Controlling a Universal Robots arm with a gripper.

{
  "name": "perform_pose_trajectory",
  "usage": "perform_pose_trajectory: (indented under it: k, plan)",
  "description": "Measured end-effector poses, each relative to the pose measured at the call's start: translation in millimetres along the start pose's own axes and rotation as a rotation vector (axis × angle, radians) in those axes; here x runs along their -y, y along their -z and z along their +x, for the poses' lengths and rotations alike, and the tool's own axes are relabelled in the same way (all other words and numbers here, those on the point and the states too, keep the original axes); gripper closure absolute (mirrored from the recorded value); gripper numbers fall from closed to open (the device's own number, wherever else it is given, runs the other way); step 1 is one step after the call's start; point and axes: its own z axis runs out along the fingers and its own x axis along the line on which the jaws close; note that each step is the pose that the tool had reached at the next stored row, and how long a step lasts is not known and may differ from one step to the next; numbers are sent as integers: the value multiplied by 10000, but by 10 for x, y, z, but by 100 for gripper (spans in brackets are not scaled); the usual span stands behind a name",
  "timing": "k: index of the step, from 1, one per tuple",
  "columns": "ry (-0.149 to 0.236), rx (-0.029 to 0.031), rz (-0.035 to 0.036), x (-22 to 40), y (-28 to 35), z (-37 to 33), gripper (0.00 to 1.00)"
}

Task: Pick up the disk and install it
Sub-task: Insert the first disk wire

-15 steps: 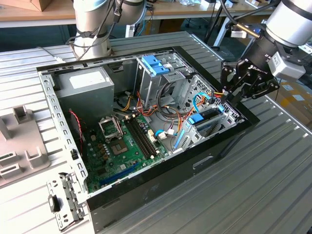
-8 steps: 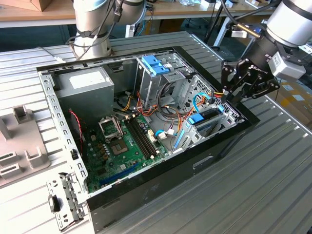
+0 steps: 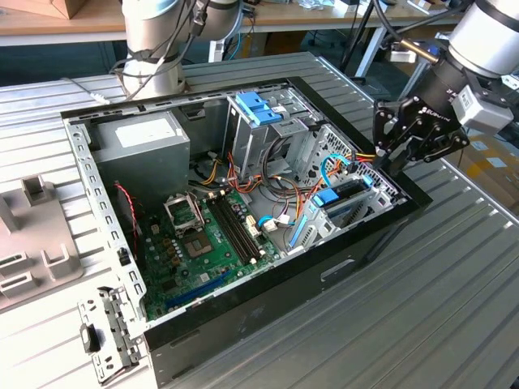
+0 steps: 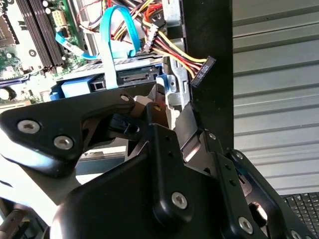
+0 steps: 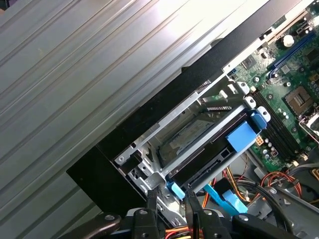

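Table (image 3: 454, 308): ribbed bare metal, dull sheen. Case (image 3: 268, 312): glossy black rim, grey sheet-metal inside. Cage (image 5: 149, 144): bright stamped metal. Disk (image 5: 214, 159): dark matt edge, blue plastic bracket. Gripper (image 5: 169, 195): matt black, steel screws. Board (image 3: 203, 243): green, matt.

Ribbed metal table (image 3: 454, 308), wooden benches (image 3: 57, 20) behind

Cables (image 3: 324, 174) crowd one side of the disk (image 3: 350, 197) and the case wall (image 3: 397, 212) the other; above stays open.
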Motion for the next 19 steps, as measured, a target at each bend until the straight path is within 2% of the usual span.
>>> perform_pose_trajectory:
  k: [4, 10, 16, 19]
  plan:
    - [2, 0, -1, 81, -7, 52, 64]
    - [7, 0, -1, 188, -15, 91, 64]
    - [7, 0, -1, 293, -58, 77, 64]
    - [6, -2, -2, 327, -66, 106, 64]
